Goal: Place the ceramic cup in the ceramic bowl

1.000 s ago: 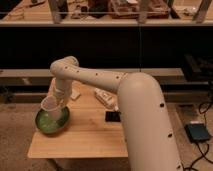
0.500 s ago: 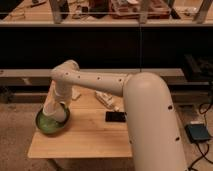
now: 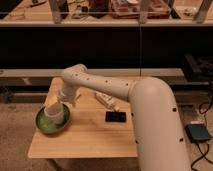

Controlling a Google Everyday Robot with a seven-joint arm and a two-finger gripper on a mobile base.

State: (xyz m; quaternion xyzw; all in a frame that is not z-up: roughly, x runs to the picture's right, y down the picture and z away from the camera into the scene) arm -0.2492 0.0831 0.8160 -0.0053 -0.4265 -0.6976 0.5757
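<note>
The ceramic bowl [image 3: 46, 125], green and glossy, sits at the left end of the wooden table [image 3: 85, 142]. The cream-white ceramic cup [image 3: 56, 114] sits tilted inside the bowl, against its right side. My gripper [image 3: 61, 103] is just above the cup at the end of my white arm [image 3: 115, 90], which reaches in from the right. The arm's wrist hides the cup's upper right edge.
A long white flat object [image 3: 107, 100] lies on the table right of the gripper. A small black flat object [image 3: 116, 116] lies near the table's middle. Dark shelving stands behind the table. A blue-grey box [image 3: 200, 133] with cables is on the floor at right.
The arm has opened its gripper and let go of the cup. The cup now rests inside the bowl.
</note>
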